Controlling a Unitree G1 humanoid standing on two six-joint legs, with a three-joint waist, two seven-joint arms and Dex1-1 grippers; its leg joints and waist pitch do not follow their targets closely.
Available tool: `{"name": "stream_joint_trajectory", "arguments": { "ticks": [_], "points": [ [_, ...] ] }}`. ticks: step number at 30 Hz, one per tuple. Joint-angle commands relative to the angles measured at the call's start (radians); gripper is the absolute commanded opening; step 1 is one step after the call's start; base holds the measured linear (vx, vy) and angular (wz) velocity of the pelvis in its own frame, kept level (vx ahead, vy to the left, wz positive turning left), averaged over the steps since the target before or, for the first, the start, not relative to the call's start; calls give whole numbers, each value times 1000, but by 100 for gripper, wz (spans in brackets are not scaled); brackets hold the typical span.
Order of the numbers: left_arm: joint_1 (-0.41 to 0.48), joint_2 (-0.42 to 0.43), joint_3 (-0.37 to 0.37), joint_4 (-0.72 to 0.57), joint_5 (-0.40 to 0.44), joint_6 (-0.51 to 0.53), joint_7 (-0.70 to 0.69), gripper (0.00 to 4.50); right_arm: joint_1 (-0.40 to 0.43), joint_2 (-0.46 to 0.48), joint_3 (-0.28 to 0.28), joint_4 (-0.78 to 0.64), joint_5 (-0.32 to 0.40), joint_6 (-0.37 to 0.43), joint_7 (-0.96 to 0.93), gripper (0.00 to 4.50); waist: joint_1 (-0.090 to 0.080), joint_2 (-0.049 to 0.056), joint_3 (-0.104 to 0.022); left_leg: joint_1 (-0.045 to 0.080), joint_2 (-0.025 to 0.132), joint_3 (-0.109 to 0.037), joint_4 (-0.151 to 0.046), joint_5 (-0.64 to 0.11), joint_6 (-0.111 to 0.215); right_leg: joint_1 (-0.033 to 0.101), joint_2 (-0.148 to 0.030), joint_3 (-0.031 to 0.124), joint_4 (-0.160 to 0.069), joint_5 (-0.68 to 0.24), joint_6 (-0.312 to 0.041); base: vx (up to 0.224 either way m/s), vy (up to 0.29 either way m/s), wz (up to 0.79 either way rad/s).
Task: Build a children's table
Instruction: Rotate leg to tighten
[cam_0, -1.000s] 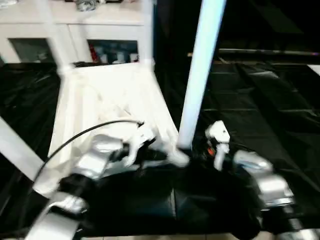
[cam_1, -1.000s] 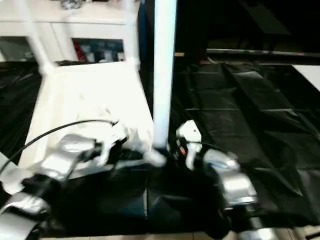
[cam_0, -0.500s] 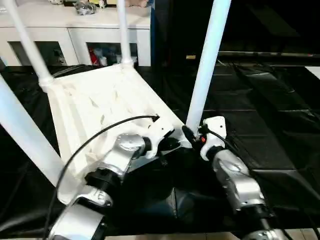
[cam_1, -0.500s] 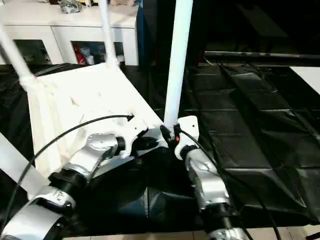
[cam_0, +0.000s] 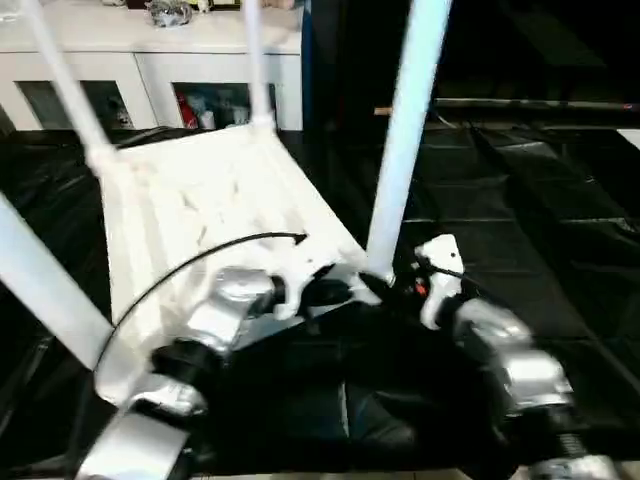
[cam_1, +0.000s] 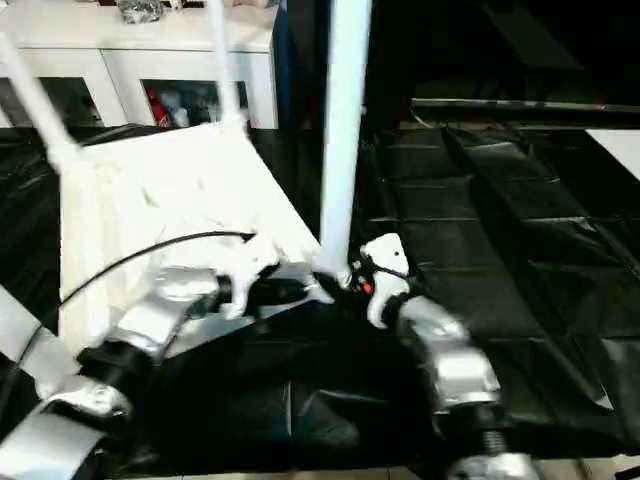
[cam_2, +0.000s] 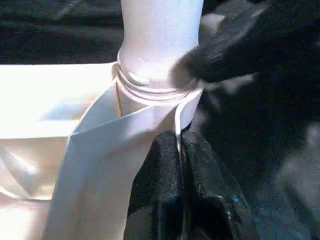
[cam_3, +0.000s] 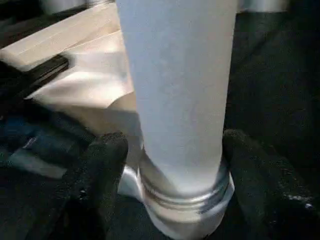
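Looking down on the tabletop (cam_0: 200, 200), upside down on a black sheet (cam_0: 540, 200) covering the work table, with white legs rising from its corners. Working at the near corner on the robot's right, where the leg (cam_0: 405, 130) stands in its socket (cam_3: 185, 205). Pinching the thin rim (cam_2: 176, 125) of the tabletop just beside that socket with the left claw (cam_2: 179, 142), fingers pressed together on the plastic. Flanking the base of the leg with the right claw (cam_3: 175, 150), fingers spread to either side and seemingly clear of the tube. Judging by the rings visible at the foot of the leg above the socket's lip, possibly not seated all the way. Main risk from here: closing the right claw off-centre and shoving the tall leg sideways, levering it loose or tilting it in the socket. Second risk: pressing or twisting hard enough to drag the light tabletop across the slick sheet, since only a narrow pinch on a thin rim is there to brace it; could slip off that edge. Also worth minding the crowding, with both claws nearly touching at one corner and liable to knock together.
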Motion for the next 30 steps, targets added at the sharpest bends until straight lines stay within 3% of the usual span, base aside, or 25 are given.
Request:
{"name": "stream_joint_trajectory", "arguments": {
  "ticks": [1, 8, 13, 19, 30],
  "points": [
    [33, 17, -6, -14, -39, -3, -74, 0, 1, -19, 34, -33, 27, 29, 87, 329, 6, -18, -39, 0, 34, -16, -59, -282, 69, 40, -46, 31, -88, -336, -173, 0, 0, 0],
    [56, 69, -17, -68, -74, 29, -187, 0, -22, -53, 37, -15, 32, 38, 157, 329, 5, -16, -39, 7, 37, -14, -60, -287, 54, 33, -44, 32, -83, -302, -200, 0, 0, 0],
    [69, 85, -20, -103, -90, 54, -218, 0, -24, -57, 46, -22, 52, 40, 200, 291, 7, -20, -41, 4, 36, -13, -56, -260, 58, 39, -46, 33, -75, -244, -215, 0, 0, 0],
    [72, 84, -18, -110, -89, 63, -224, 0, -21, -55, 49, -19, 51, 35, 220, 236, 7, -21, -40, 4, 35, -12, -55, -245, 63, 40, -45, 33, -74, -238, -217, 0, 0, 0],
    [75, 83, -24, -113, -85, 74, -217, 0, -9, -43, 43, -7, 39, 17, 202, 212, 7, -20, -41, 5, 35, -12, -52, -238, 63, 41, -44, 33, -72, -220, -225, 0, 0, 0]
  ]
}}
